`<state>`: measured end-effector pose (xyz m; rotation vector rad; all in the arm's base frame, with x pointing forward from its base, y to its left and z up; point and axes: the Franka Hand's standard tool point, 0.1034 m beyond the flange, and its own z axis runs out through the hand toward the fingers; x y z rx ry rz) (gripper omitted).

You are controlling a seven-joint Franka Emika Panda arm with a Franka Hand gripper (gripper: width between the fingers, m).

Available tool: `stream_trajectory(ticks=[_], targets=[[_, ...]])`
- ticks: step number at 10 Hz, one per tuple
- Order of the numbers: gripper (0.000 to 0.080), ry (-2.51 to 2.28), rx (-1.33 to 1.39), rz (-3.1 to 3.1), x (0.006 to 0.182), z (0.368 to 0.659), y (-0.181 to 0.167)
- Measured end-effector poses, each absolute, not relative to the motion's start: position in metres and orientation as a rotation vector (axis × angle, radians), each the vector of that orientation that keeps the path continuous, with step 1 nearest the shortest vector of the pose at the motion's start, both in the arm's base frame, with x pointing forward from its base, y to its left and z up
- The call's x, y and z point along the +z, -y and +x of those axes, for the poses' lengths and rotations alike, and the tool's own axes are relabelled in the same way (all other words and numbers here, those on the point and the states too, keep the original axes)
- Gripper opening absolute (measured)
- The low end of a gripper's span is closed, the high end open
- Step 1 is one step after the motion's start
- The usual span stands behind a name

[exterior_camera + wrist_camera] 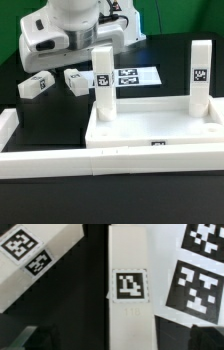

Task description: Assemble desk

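Claw [108,334]: released and holding nothing. Only two dim dark fingers [22,336] show in the wrist view, spread wide, so this is likely but not certain.
Arm [62,30]: raised at the back of the scene, behind the legs and well apart from the top.
Top [150,127]: white tray with a raised rim, lying flat at the front of the table [170,45].
Left leg [103,80]: upright in the top's back corner on the exterior view's left, with its tag facing the camera. The tagged post [128,286] running down the middle of the wrist view is the loose leg beside the marker board.
Right leg [200,75]: upright in the back corner on the exterior view's right, tag facing front.
Loose legs: two lie on their sides on the table behind the top, on the exterior view's left. One [35,86] is farther out, the other [76,80] is near the left leg, and they do not touch.
Marker board [138,76]: flat on the table behind the top, between the two upright legs as seen.
Rails [100,165]: white, one set along the top's front edge, another off to the left, apart from the top.
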<state>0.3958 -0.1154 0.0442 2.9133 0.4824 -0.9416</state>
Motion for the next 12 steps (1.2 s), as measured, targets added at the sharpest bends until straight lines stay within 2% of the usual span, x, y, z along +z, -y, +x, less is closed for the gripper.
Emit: stream_trajectory(ticks=[3, 5, 7, 12], targets=[[0.0648, -0.481, -0.945, 2.909, 0.043, 0.395, 0.115], [0.0648, -0.512, -0.997, 2.853, 0.033, 0.394, 0.108], [0.0648, -0.523, -0.972, 2.881, 0.025, 0.393, 0.12], [0.0648, -0.505, -1.023, 2.85, 0.026, 0.389, 0.114]])
